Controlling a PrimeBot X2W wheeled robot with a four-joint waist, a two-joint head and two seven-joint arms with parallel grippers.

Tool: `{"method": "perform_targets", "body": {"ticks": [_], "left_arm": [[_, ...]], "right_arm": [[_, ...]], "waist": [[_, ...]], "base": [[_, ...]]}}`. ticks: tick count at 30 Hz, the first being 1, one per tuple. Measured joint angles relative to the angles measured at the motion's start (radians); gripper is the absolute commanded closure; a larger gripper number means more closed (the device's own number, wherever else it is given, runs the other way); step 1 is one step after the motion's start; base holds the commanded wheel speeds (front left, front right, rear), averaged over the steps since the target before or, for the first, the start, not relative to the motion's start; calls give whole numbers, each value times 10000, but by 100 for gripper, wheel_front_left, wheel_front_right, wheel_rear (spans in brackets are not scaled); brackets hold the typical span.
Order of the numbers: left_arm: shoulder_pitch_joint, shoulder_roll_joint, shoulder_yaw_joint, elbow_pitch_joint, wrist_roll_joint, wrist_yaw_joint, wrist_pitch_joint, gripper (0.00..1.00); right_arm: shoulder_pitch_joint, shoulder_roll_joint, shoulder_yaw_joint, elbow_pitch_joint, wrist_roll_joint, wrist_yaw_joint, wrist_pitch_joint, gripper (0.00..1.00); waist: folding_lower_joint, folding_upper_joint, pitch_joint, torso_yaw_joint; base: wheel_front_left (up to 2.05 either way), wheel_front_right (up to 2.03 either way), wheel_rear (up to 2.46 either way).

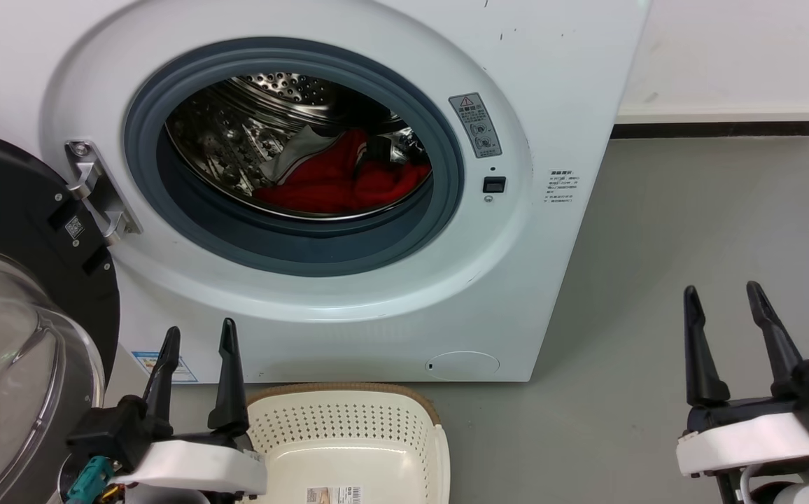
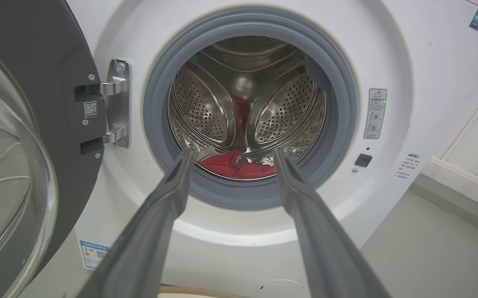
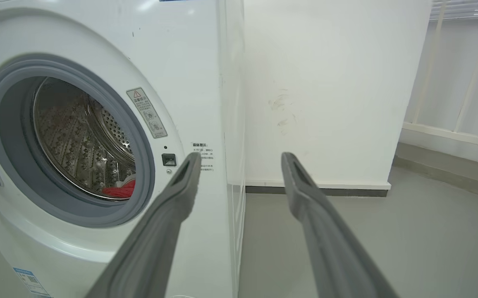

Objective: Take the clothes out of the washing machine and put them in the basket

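The clothes [image 1: 338, 178] are found low in the drum of the washing machine [image 1: 502, 294], behind the grey ring. The red heap is spread side to side across the drum floor, with a white striped part at its left. The left gripper [image 1: 198, 334] is held wide and empty below the opening; in its wrist view the heap is framed between its fingers, straight ahead. The right gripper [image 1: 723, 294], likewise wide and empty, is placed well to the right and aimed past the machine's corner. The left arm is judged the nearer. The basket [image 1: 348, 420] is set on the floor beneath the opening, just beside the left gripper
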Motion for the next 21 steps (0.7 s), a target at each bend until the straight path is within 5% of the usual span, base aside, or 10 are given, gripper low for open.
{"method": "perform_targets", "body": {"ticks": [14, 21], "left_arm": [[71, 270, -414, 109, 1331, 495, -337, 0], [211, 98, -199, 217, 1496, 253, -468, 0]], "right_arm": [[40, -12, 119, 44, -859, 4, -320, 0], [220, -15, 242, 593, -545, 4, -477, 0]], "waist": [[0, 0, 10, -124], [0, 0, -7, -150]], "base": [[0, 0, 0], [0, 0, 0]]}}
